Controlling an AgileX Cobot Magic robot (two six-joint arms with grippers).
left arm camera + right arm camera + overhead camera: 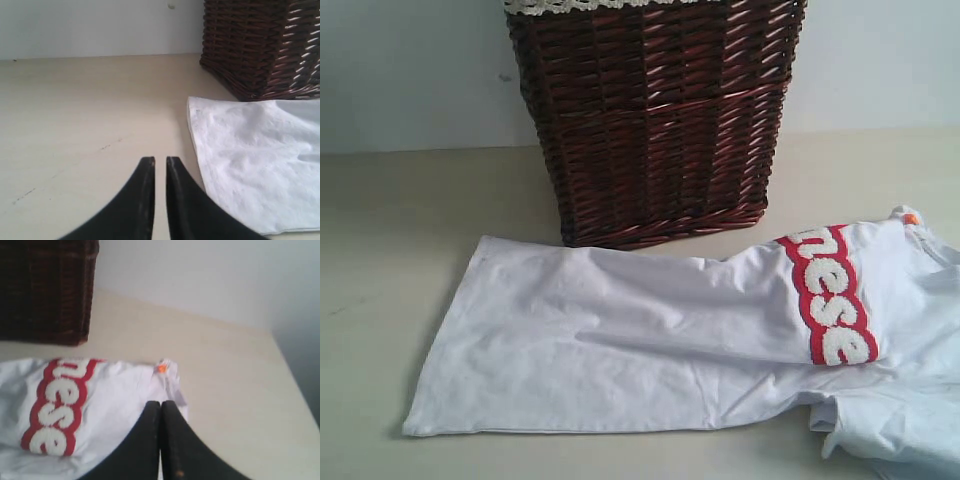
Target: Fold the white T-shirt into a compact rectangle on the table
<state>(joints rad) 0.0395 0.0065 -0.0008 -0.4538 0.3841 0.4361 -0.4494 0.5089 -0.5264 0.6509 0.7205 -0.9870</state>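
Observation:
The white T-shirt (650, 340) lies flat across the table (380, 250), its hem end to the left. A folded part at the right shows the red-outlined letters (835, 300). Neither gripper appears in the exterior view. In the left wrist view my left gripper (160, 160) hovers over bare table (90, 110) just beside the T-shirt's (250, 160) hem corner, all but shut, with a thin empty slit between its tips. My right gripper (161, 404) is shut, tips touching, above the T-shirt (110, 395) near the collar with its orange tag (161, 368). I see no cloth pinched.
A dark brown wicker basket (655, 120) with white lace trim stands on the table right behind the shirt's middle. A pale wall runs behind it. In the right wrist view the table's edge (295, 390) lies a little way beyond the collar.

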